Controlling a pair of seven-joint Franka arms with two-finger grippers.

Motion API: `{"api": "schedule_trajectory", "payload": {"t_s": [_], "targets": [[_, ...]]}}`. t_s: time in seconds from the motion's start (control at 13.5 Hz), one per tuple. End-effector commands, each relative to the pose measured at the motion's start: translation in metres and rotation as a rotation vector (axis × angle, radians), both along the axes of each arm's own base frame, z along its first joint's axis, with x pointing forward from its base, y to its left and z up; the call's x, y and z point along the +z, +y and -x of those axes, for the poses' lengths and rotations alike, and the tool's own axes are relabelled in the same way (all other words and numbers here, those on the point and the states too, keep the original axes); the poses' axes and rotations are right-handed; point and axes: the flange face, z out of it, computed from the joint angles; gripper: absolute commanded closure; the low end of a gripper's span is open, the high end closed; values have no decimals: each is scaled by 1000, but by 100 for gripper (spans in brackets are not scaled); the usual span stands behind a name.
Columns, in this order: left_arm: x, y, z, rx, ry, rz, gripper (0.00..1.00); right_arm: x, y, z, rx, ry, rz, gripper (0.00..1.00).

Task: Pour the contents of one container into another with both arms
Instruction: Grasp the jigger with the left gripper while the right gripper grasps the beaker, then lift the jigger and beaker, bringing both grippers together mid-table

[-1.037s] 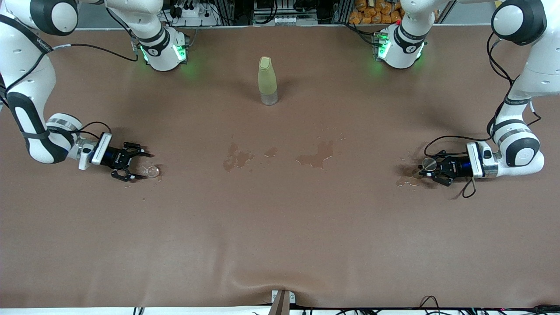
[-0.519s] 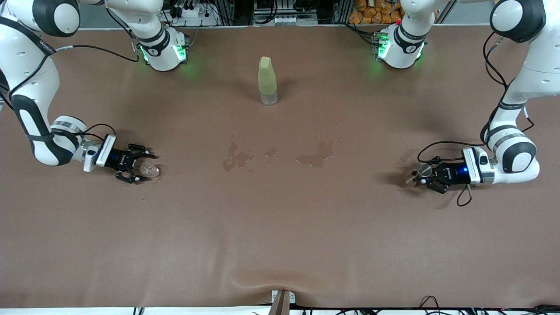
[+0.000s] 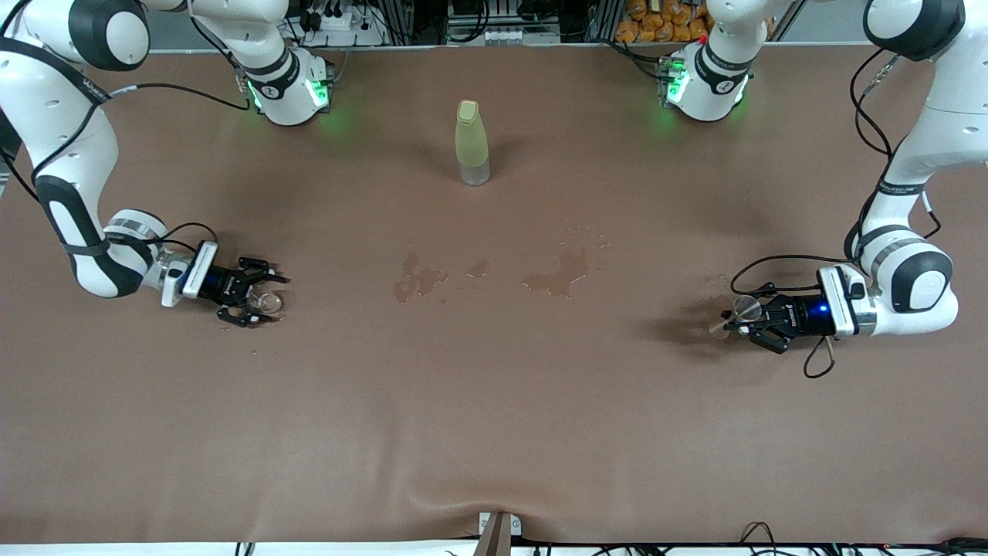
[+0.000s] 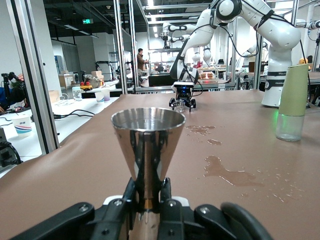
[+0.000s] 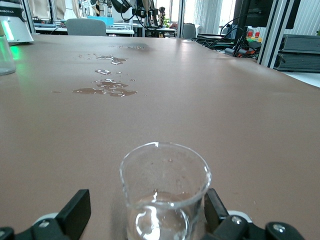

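The double-cone metal jigger [image 4: 148,142] stands upright in my left gripper [image 4: 148,204], which is shut on its narrow waist. In the front view that gripper [image 3: 737,319] and the jigger [image 3: 746,306] hang well above the table at the left arm's end, and their shadow falls apart from them. The squat clear tumbler [image 5: 165,175] stands on the table at the right arm's end with a little liquid in its bottom. My right gripper [image 5: 146,201] is open with one finger on each side of it. The front view shows the same for tumbler [image 3: 269,301] and gripper [image 3: 262,298].
A tall yellow-green bottle [image 3: 472,143] stands mid-table, nearer the arms' bases. Wet spill patches [image 3: 557,276] [image 3: 419,279] lie on the brown table cover [image 3: 494,417] between the two grippers. Smaller drops lie on the cover near the left gripper.
My left gripper has lifted the metal jigger off the table and carried it slightly toward the front camera. My right gripper has slid forward, so its open fingers now flank the tumbler.
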Motion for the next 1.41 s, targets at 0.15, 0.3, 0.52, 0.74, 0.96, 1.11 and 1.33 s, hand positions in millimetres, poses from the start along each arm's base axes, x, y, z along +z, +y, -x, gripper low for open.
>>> {"api": "schedule_trajectory", "payload": {"t_s": [0.15, 0.3, 0.52, 0.74, 0.96, 1.11, 1.33], "targets": [[11, -5, 1, 5, 12, 20, 100, -19, 11, 7, 62, -321, 37, 0], [11, -5, 1, 9, 11, 17, 100, -19, 11, 7, 62, -321, 37, 26], [20, -4, 1, 7, -7, 9, 100, -18, 11, 7, 58, -319, 36, 67], [16, -11, 0, -4, -7, 12, 100, -17, 11, 6, 60, -319, 36, 84], [9, -42, -4, -23, 9, 43, 100, -11, 13, 2, 58, -313, 29, 100], [8, -81, -9, -31, 16, 73, 100, -1, 15, -7, 35, -241, -9, 100], [9, -135, -16, -20, 19, 71, 100, 31, 28, -25, 45, -168, -89, 100]]}}
